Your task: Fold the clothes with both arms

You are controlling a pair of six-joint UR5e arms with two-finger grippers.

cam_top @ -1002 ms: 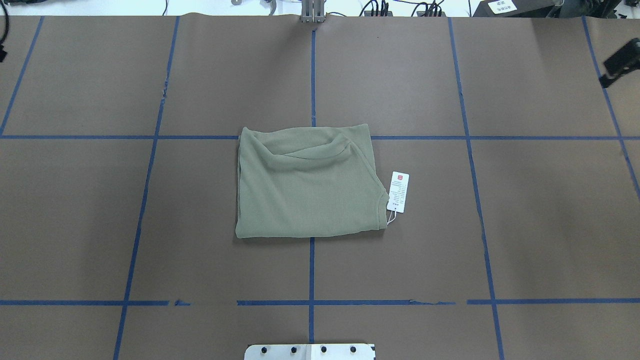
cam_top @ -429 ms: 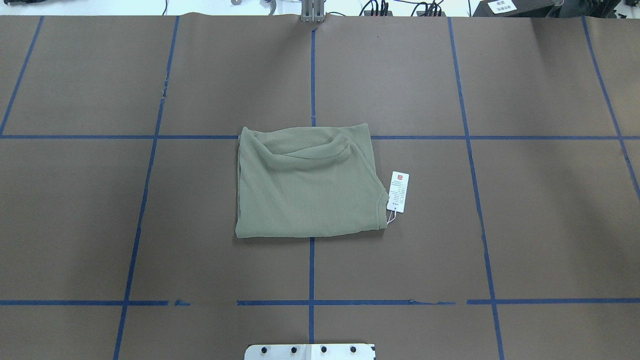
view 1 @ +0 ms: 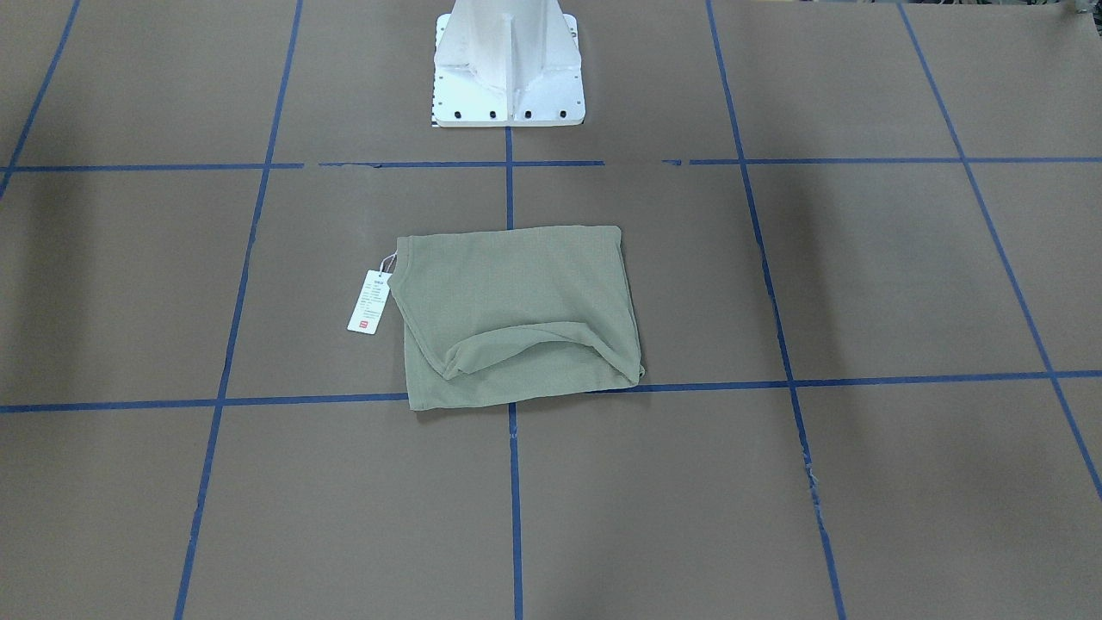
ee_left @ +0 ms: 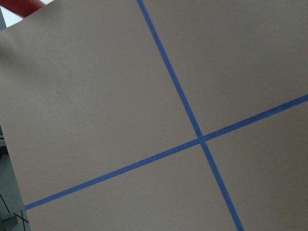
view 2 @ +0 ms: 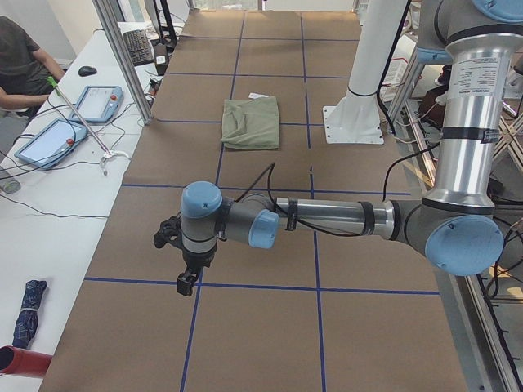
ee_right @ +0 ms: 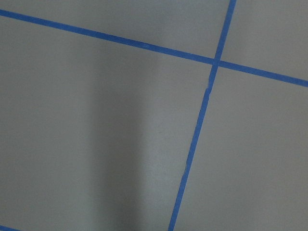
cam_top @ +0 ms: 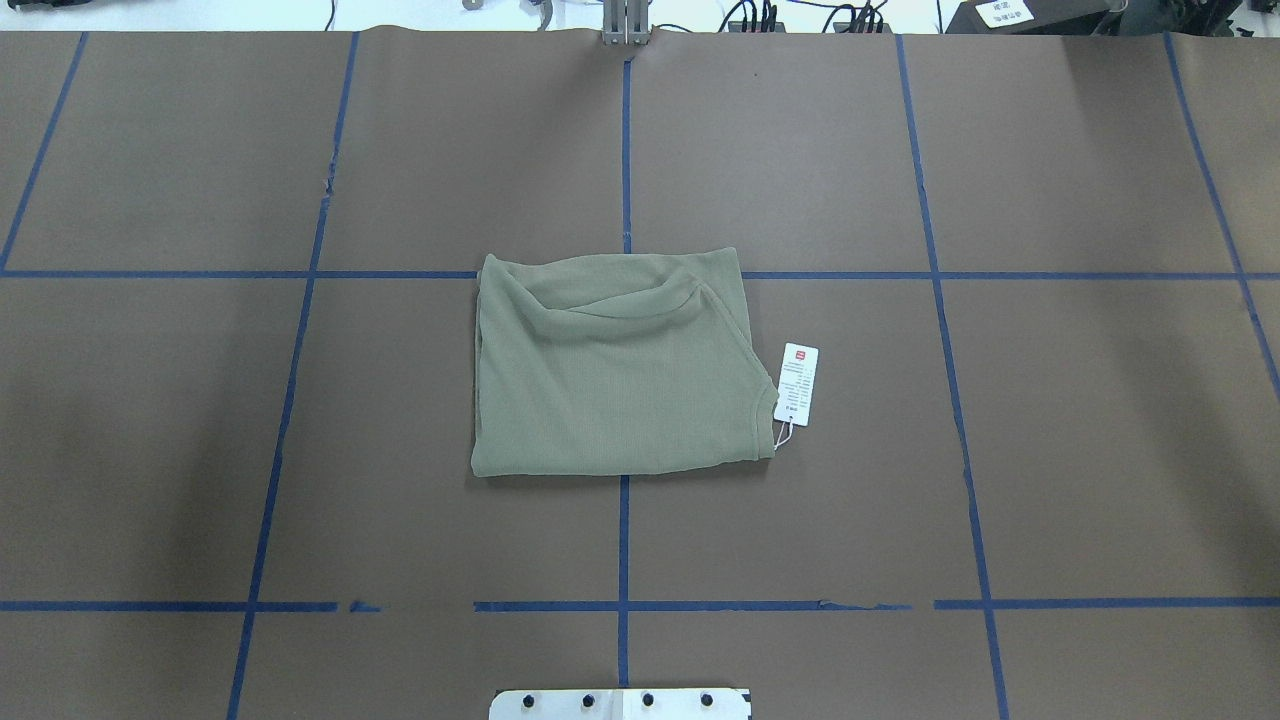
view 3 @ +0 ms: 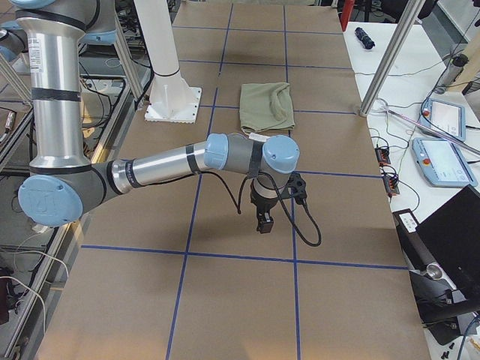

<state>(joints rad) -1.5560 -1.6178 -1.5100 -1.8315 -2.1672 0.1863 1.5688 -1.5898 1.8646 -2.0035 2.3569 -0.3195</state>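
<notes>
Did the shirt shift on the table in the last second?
No. In the overhead view the shirt still straddles the centre blue tape line at the same place, and its hang tag lies where it did.

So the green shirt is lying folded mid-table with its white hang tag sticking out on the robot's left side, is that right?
No. The white hang tag sticks out on the robot's right side of the folded green shirt, as the overhead exterior view shows.
</notes>
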